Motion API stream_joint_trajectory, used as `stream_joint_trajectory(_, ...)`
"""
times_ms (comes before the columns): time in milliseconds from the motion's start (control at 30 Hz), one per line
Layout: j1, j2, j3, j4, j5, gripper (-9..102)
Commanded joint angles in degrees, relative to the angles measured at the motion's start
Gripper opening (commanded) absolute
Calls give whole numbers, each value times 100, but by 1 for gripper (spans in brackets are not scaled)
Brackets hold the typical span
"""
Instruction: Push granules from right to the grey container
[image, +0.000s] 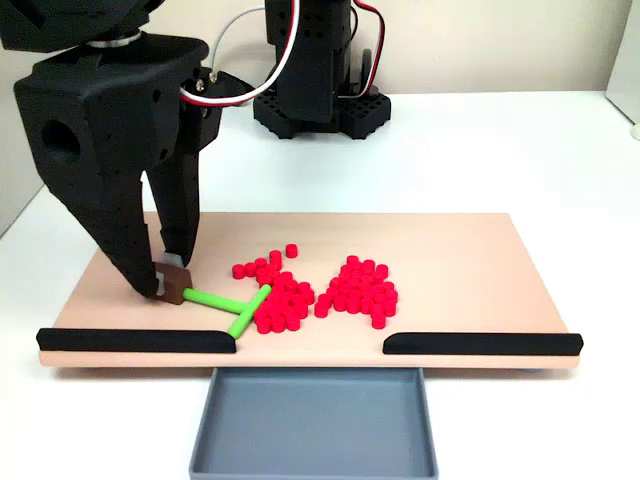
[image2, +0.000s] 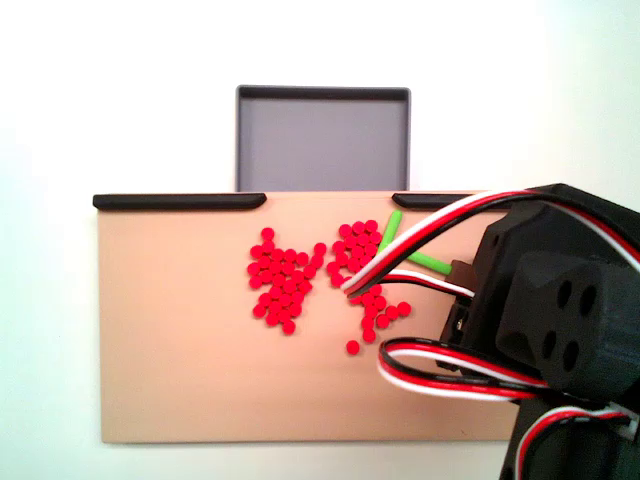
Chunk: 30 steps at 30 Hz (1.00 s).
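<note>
Spanning mid-frame in a fixed view, the tan board (image: 480, 260) carries the black gripper (image: 172, 283) at left, clamped on the brown end block of a green T-shaped stick (image: 232, 302). The grey container (image: 315, 420) sits bottom centre. The granules (image: 320, 290) lie in two clusters at the board's centre.

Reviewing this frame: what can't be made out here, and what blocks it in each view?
- Black two-finger gripper: seems shut on the brown block at the green T-shaped plastic stick's end. In the overhead fixed view the arm body hides the fingertips.
- Small red cylindrical plastic granules: red-white-black cables cross the right cluster there; exact count unreadable.
- Shallow slate-grey plastic tray: near edge cut off by the front fixed view's bottom.
</note>
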Motion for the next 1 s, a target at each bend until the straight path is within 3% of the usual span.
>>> stream_joint_trajectory(0,-53,220,-176,-9,193,0)
stream_joint_trajectory(967,-246,255,-176,-9,1178,0)
